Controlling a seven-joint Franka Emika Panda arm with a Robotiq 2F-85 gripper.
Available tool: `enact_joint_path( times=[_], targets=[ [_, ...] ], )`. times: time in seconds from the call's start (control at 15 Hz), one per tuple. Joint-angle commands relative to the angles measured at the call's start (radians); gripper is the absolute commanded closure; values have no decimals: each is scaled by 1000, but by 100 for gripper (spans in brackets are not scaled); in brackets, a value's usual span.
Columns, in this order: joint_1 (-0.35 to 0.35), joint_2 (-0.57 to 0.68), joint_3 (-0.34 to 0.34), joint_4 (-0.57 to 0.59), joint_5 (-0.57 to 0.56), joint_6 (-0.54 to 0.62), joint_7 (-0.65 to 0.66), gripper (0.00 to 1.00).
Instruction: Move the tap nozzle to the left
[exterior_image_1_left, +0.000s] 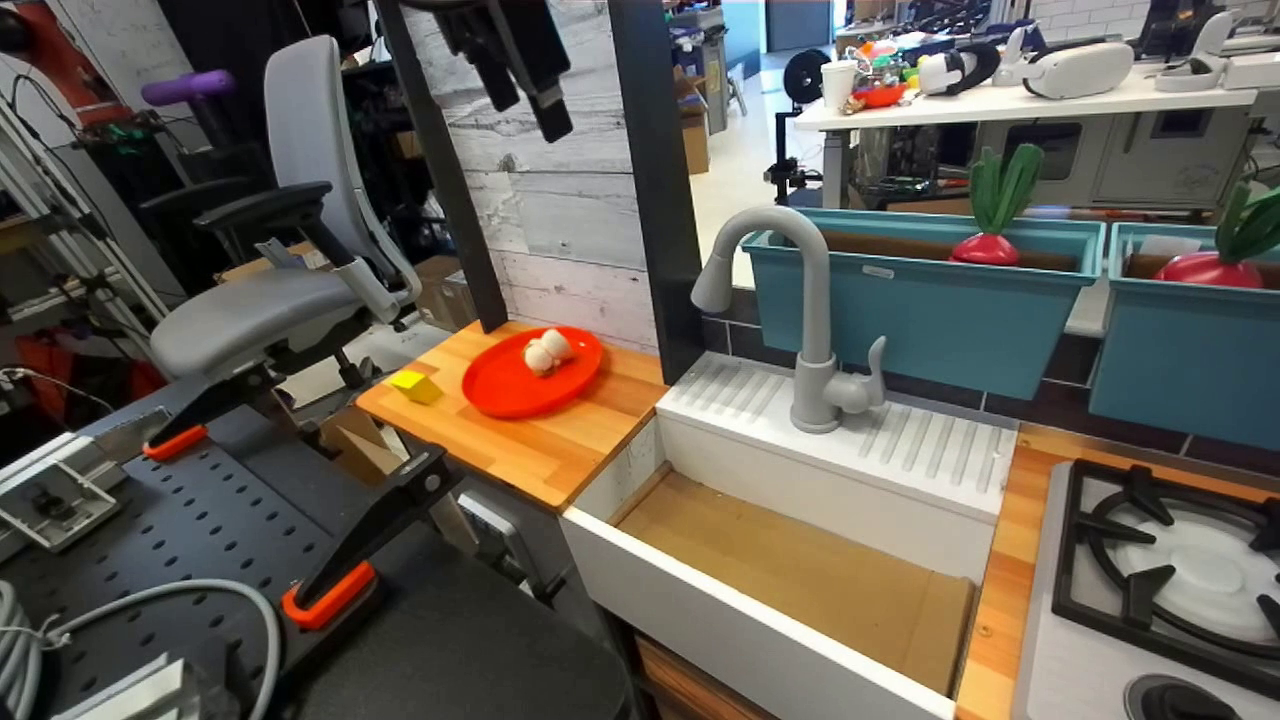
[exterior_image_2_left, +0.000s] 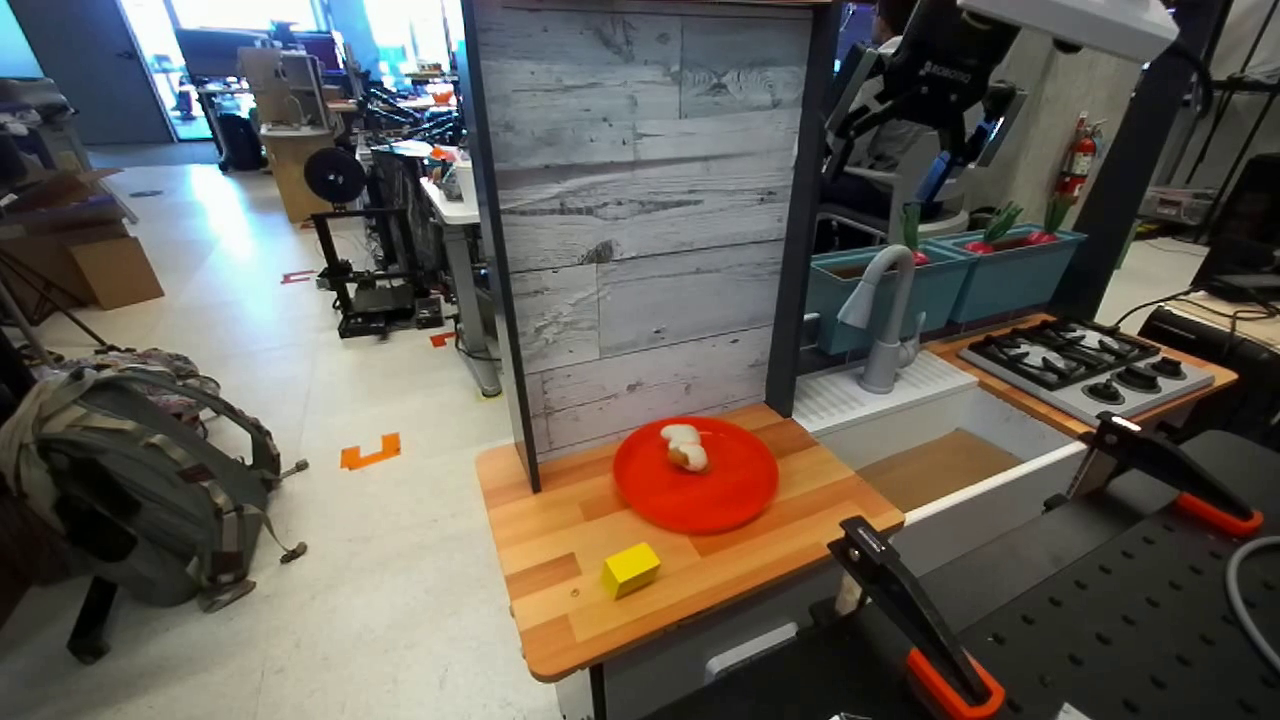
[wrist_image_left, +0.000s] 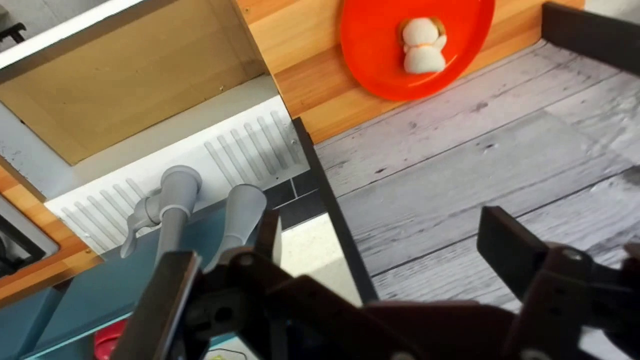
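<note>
- Gripper (wrist_image_left: 377, 225) is spread pretty wide, big gap between the fingers (wrist_image_left: 507, 245), and it's got hold of nothing; wrist view shows that best.
- It hangs up high, and in an exterior view you see it against the whitewashed wood panel (exterior_image_1_left: 570, 220), clearly apart from the tap nozzle (exterior_image_1_left: 815, 275).
- That nozzle is the tall matte grey gooseneck standing upright on the ribbed white ledge (exterior_image_1_left: 940, 455) at the back of the sink (exterior_image_1_left: 700, 600). Its outlet end points down, near the dark post (exterior_image_1_left: 668, 240) at the panel's edge.
- From the wrist view, a finger covers part of the nozzle, though that's just overlap in the picture.
- Small grey lever handle (exterior_image_1_left: 875, 370) sticks up beside the base, on the stove (exterior_image_1_left: 1085, 665) side.
- Sink bottom (exterior_image_1_left: 780, 560) is brown and looks like cardboard.
- Two teal planters (exterior_image_1_left: 920, 320) sit behind the nozzle, with red-and-green radish-looking things (exterior_image_1_left: 985, 248) in them.
- On the far side of the sink from the stove, the wooden counter (exterior_image_2_left: 550, 620) has a red plate (exterior_image_2_left: 740, 500) on it, with a lumpy white thing (wrist_image_left: 424, 47) on the plate. Can't really tell what that is.
- Yellow block (exterior_image_2_left: 632, 570) sits on the same counter, near the plate but not touching it.
- Two black-and-orange clamps (exterior_image_1_left: 335, 595) show in both exterior views, at the edge of a dark tabletop (exterior_image_1_left: 250, 500) full of holes.
</note>
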Motion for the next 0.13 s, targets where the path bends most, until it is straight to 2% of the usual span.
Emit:
enact_joint_path(
  times=[0.0,0.07],
  targets=[
    [57,-92,21,-109,-35,50,-19,0],
    [44,-43,4,-53,-15,13,-3,0]
  ],
)
